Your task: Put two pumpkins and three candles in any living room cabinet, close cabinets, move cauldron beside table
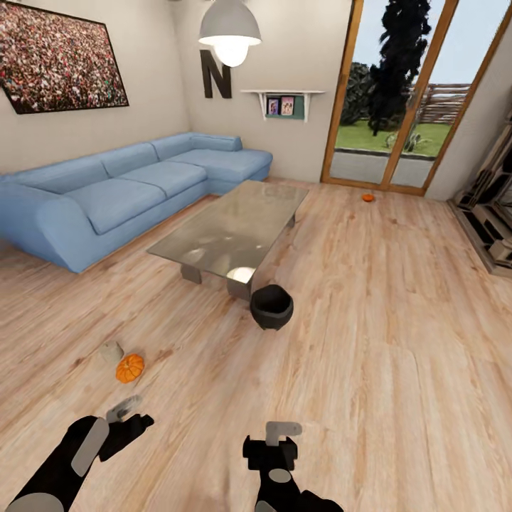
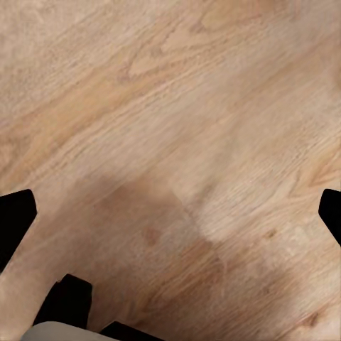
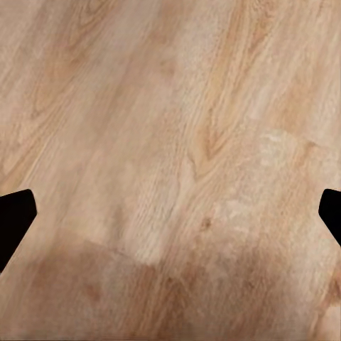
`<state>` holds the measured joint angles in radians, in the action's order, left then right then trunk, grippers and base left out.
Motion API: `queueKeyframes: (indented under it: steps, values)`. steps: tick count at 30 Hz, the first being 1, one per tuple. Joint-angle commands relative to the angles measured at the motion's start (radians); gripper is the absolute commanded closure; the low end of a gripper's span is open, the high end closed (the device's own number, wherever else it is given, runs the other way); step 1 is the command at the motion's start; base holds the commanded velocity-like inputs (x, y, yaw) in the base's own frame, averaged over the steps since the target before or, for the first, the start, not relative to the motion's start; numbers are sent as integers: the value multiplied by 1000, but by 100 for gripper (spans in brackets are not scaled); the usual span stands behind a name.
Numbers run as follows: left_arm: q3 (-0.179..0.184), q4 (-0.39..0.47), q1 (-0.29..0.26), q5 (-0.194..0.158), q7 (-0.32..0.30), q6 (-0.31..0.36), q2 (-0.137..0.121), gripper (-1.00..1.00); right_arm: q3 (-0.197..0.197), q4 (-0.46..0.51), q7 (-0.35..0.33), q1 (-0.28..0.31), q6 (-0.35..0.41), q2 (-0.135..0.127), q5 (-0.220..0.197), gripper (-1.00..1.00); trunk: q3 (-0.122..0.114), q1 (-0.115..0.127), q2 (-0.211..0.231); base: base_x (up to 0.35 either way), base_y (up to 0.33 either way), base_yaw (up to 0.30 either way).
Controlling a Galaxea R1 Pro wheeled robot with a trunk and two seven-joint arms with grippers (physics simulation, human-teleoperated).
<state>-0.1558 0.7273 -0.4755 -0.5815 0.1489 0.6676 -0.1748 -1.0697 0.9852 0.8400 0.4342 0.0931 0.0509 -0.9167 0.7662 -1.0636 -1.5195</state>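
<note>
We are looking over a pale wood-plank floor [image 1: 398, 320] with a long light-blue corner sofa [image 1: 121, 192] sitting far left. The low rectangular grey glass-topped table [image 1: 235, 227] is standing mid-room, right of the sofa. The small matte black round-bellied cauldron [image 1: 272, 307] is resting on the floor just beside the table's near right corner. Near left, a bright-orange ribbed pumpkin [image 1: 130, 368] is lying on the floor, with a stubby tan candle [image 1: 112, 351] just beside it on its far left. A second orange pumpkin [image 1: 368, 198] is sitting far off by the glass doors. Both arms are hanging low over bare planks: the left gripper [image 2: 170, 213] is showing its fingertips [image 2: 14, 213] spread wide apart, holding nothing; the right gripper [image 3: 170, 213] is likewise spread, nothing between.
</note>
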Motion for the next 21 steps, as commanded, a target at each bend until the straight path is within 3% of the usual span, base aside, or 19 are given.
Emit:
queueKeyframes:
  steps: [1,10,15,21]
  values:
    - [-1,1,0,-11,8,4,0,-100,-3,1,6,1,7,0,-2,-100,0,0,-1,-138,295,268]
    - [-2,1,0,-9,8,4,-4,-100,-1,1,-75,1,11,0,-3,-100,-6,0,-1,-39,313,225]
    - [-4,1,0,-11,8,4,-6,-100,-1,0,-82,1,12,0,-7,-100,-7,0,-1,2,319,33]
    - [-5,1,0,-10,8,4,-9,-100,6,0,-173,1,17,0,-14,-100,-7,0,-1,84,319,-52]
